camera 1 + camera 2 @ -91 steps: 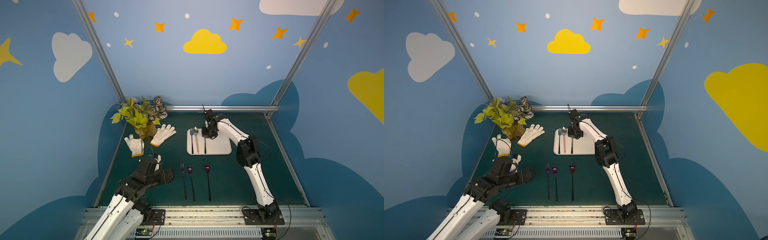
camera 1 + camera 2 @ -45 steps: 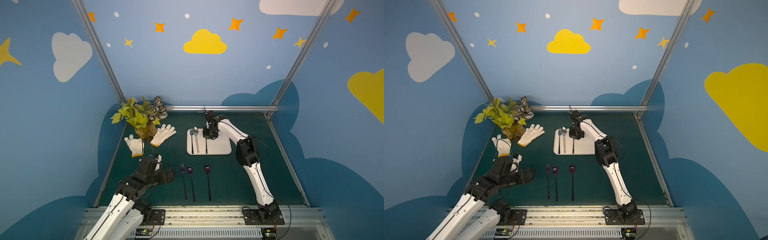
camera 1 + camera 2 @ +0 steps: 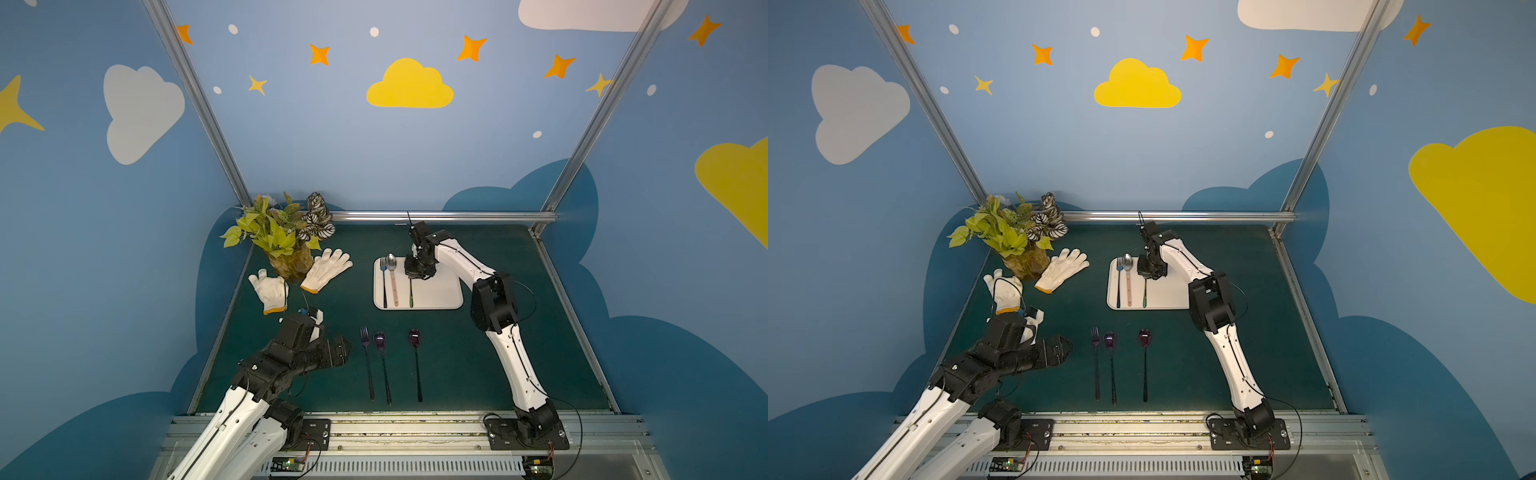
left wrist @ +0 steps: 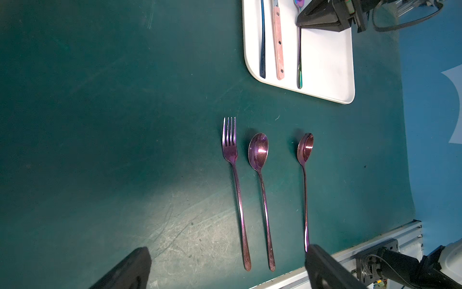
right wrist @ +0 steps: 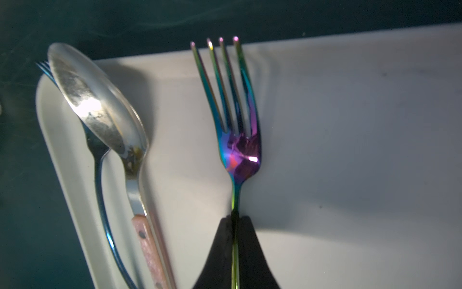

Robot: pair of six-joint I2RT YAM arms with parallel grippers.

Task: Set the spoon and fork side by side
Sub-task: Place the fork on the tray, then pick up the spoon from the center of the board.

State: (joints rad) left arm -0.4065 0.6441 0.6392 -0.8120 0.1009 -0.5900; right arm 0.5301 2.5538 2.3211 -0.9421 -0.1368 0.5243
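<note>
On the white tray [image 3: 440,291] lies a rainbow-coloured fork [image 5: 240,150], and my right gripper [image 5: 235,219] is shut on its neck just behind the tines. In both top views the gripper [image 3: 417,272] stands over the tray's far part and the fork's handle [image 3: 1144,293] trails toward the front. A silver spoon [image 5: 100,105] with a pink handle lies to its left, overlapping a blue fork [image 5: 100,160]. My left gripper [image 4: 227,251] hangs open and empty at the front left, beside a purple fork [image 4: 230,147] and a purple spoon [image 4: 258,151].
A second purple spoon [image 4: 305,147] lies a little right of the purple pair. Two white gloves [image 3: 326,268] and a potted plant [image 3: 282,237] sit at the back left. The metal rail [image 3: 415,432] borders the table's front.
The right gripper has shifted only a touch over the tray with the fork in it. The left arm has stayed put.
</note>
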